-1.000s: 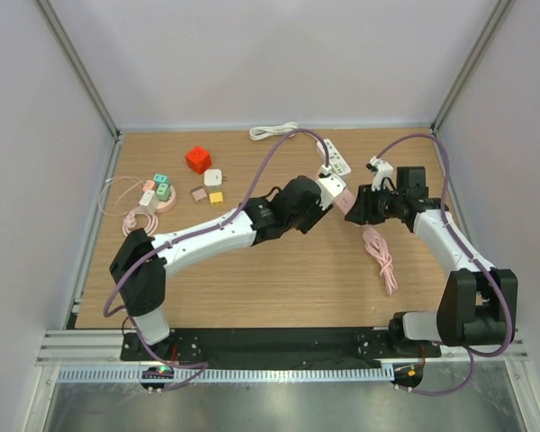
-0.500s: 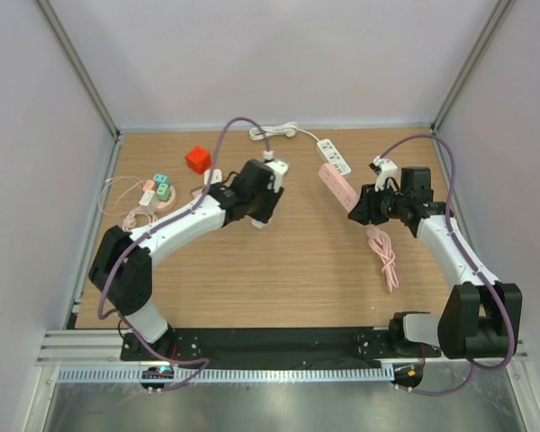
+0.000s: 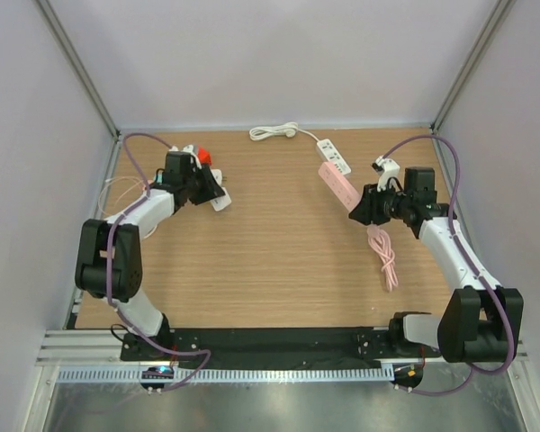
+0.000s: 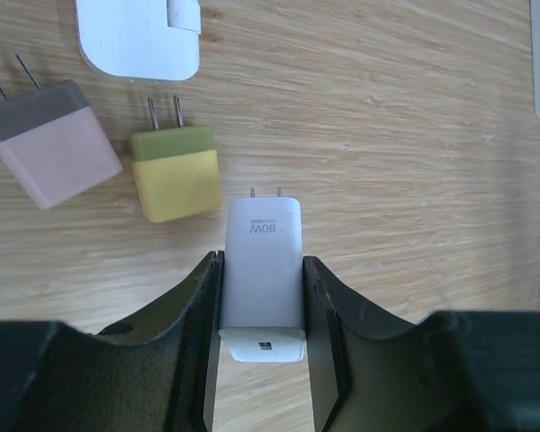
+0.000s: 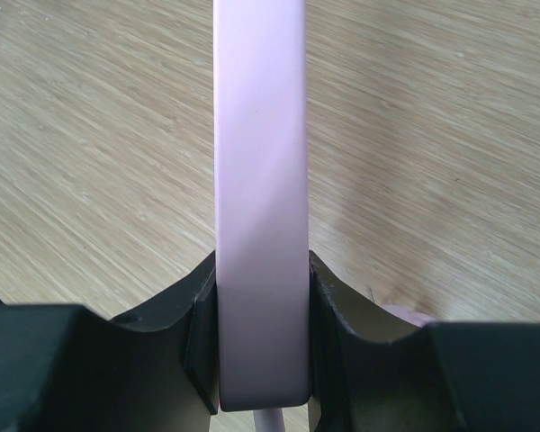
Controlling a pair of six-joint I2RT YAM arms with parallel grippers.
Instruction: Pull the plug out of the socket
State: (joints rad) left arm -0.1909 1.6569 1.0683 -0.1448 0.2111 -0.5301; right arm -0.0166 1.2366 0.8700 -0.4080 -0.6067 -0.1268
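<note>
The white rectangular charger plug (image 4: 263, 229) is free of the long pink power strip (image 5: 259, 135), so the pulling step looks done. The left gripper (image 4: 261, 265) pinches the plug at the far left, near a yellow-green adapter (image 4: 175, 171). The right gripper (image 5: 259, 270) clamps the strip on the right. What probably remains is to lower the plug gently and release it.

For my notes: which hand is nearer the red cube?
Left. The left hand, gripping a charger, is near the cube; the right hand, gripping the pink strip, is far away.
</note>
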